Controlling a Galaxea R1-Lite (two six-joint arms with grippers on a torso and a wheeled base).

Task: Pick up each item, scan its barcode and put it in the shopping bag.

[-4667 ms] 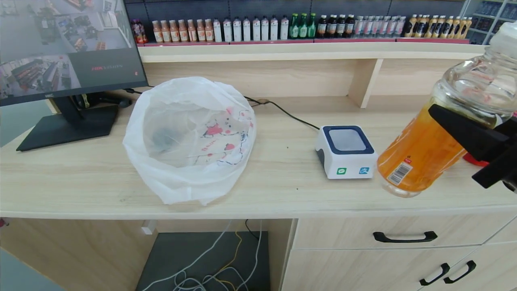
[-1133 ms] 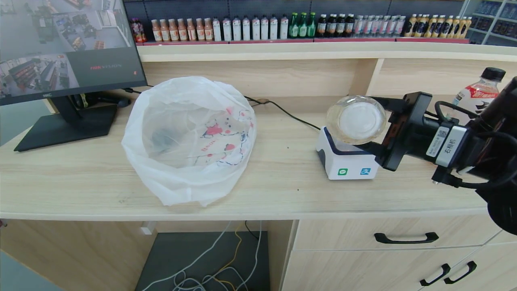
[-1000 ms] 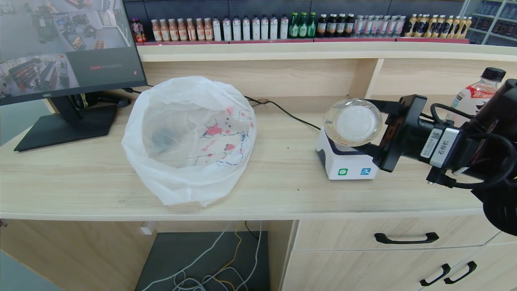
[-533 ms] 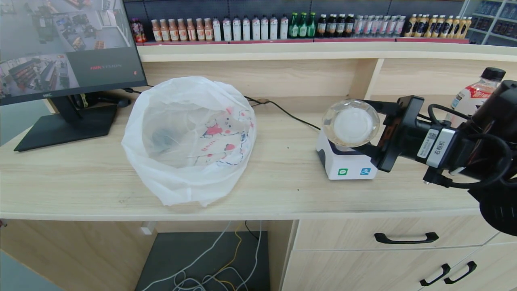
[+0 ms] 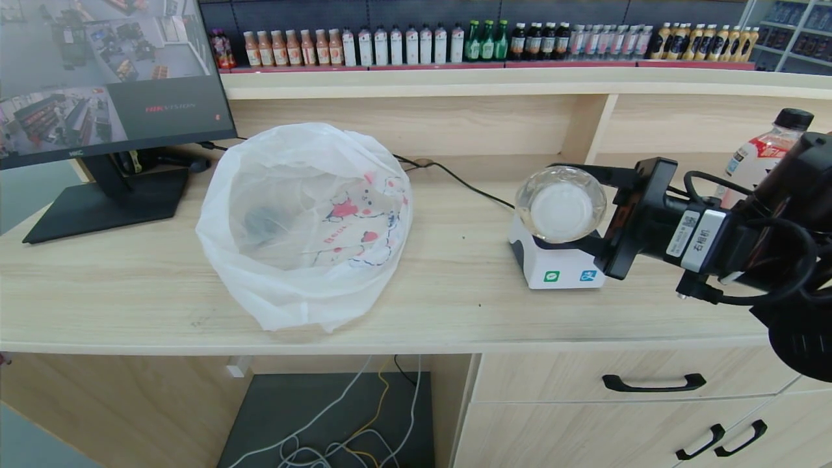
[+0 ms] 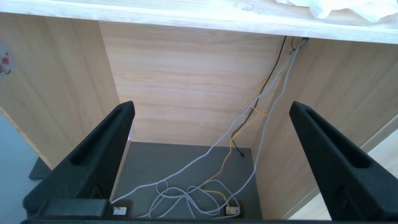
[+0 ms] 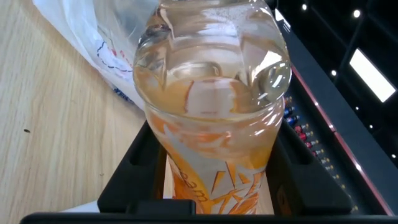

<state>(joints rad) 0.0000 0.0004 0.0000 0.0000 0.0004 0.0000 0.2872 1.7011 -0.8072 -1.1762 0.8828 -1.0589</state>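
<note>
While the right pincer is clamped on the bottle, one finger on each side of its body, the bottle hangs directly over the scanner, with its white cap turned up toward the head camera. From there the bottle hides most of the scanner's top face, and I cannot tell whether the two touch. On the right wrist camera I see the bottle from close up: clear at the shoulder, orange drink lower down, and the pincer closed round the labelled part.

The scanner sits on the bench, right of middle, with a dark cable running from it toward the back. The shopping bag stands open on the bench well to the left of the scanner, white and thin with a cartoon print. Something dark lies inside; I cannot make out what. Beyond the bag, at the far left, stands a monitor.

Behind the right arm, a second bottle with a black cap stands at the far right of the bench. A row of drinks lines the shelf at the back.

The left pincer hangs below bench level, fingers wide apart, facing the loose wires on the floor under the bench.
</note>
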